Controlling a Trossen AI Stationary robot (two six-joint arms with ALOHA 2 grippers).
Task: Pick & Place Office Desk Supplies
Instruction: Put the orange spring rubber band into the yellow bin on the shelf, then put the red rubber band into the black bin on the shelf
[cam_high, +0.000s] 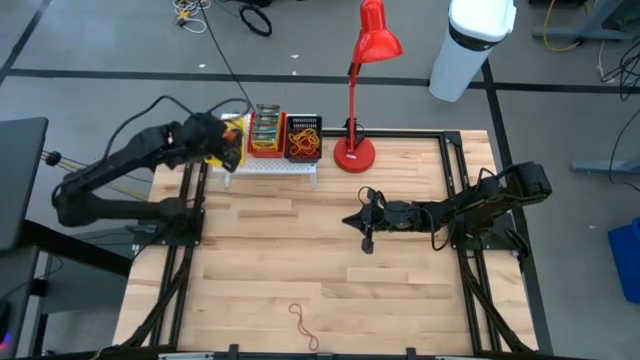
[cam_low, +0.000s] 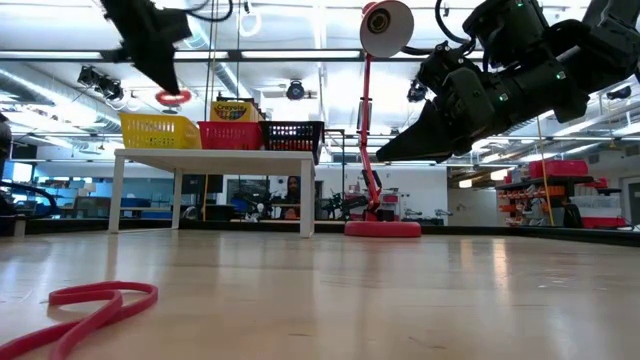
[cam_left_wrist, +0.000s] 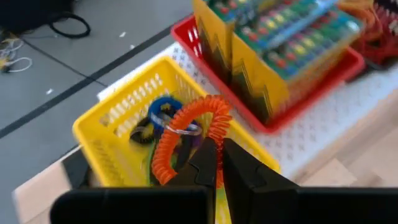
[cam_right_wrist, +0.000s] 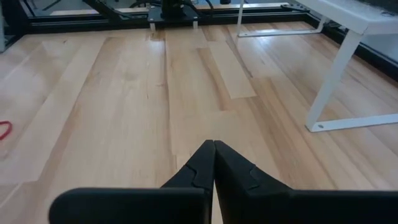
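Observation:
My left gripper (cam_left_wrist: 220, 147) hovers over the yellow basket (cam_left_wrist: 118, 118) at the left end of the white rack (cam_high: 270, 166), shut on an orange-red coiled loop (cam_left_wrist: 186, 124). A blue coil (cam_left_wrist: 163, 107) and a dark one lie in that basket. Green-and-yellow crayon boxes (cam_left_wrist: 280, 43) stand in the red basket (cam_high: 266, 132). Rubber bands fill the black basket (cam_high: 303, 138). One red rubber band (cam_high: 303, 325) lies flat on the table near its near edge. My right gripper (cam_right_wrist: 214, 147) is shut and holds nothing, in the air over the table's middle right (cam_high: 366, 222). My left gripper pinches the orange-red coiled loop between its two fingers at one spot on the coil's rim (cam_left_wrist: 217, 132). It comes from above, slanting down. The loop is lifted clear and hangs below the fingers (cam_low: 173, 97), just above the yellow basket's rim.
The tall red desk lamp (cam_high: 360, 100) stands right of the rack, its base (cam_high: 354, 153) on the table's far edge. A white bin (cam_high: 468, 45) stands on the floor beyond. Bare wood stretches between the rack and the loose rubber band.

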